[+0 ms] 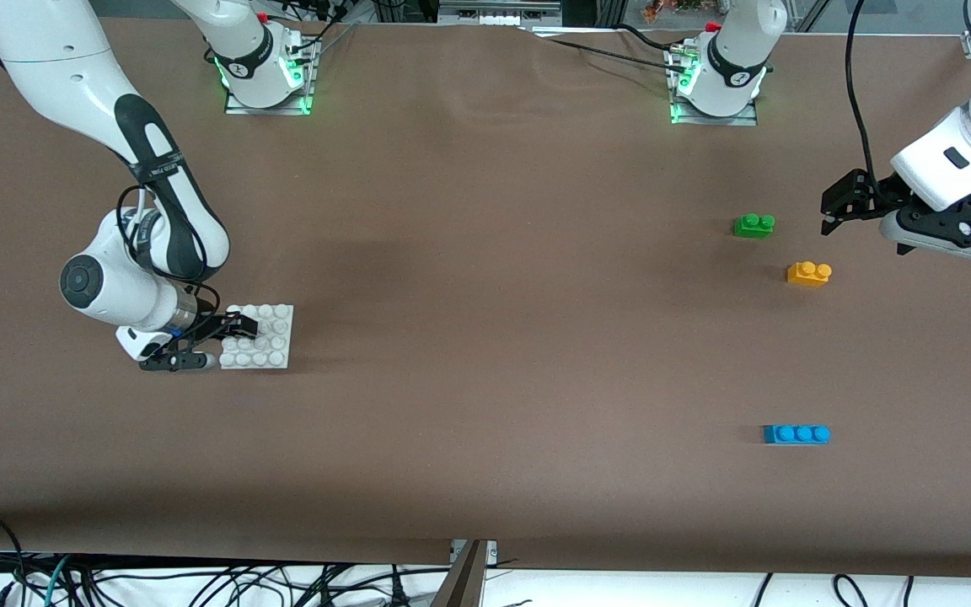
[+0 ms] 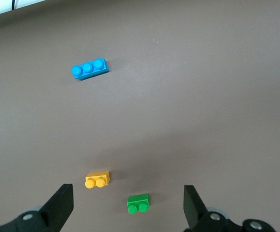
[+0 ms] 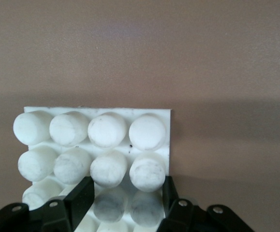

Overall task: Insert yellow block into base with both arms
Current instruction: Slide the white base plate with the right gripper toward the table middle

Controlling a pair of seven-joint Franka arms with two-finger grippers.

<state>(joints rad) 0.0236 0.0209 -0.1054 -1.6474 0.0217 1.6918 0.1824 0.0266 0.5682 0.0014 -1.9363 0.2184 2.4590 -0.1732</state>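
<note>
- Blue brick (image 1: 796, 433) lies nearest the camera.
- Yellow block (image 1: 808, 274) on table beside green brick (image 1: 753, 225).
- Left gripper (image 1: 839, 207) hovers, fingers spread.
- Right gripper (image 1: 228, 329) closing on base (image 1: 270, 337) edge.

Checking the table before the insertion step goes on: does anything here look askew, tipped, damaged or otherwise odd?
Nothing stands out. The yellow block, green brick and blue brick sit studs-up and apart. The base lies flat, with the right hand closing on its edge. The left hand hangs open above the table near the green brick.
</note>
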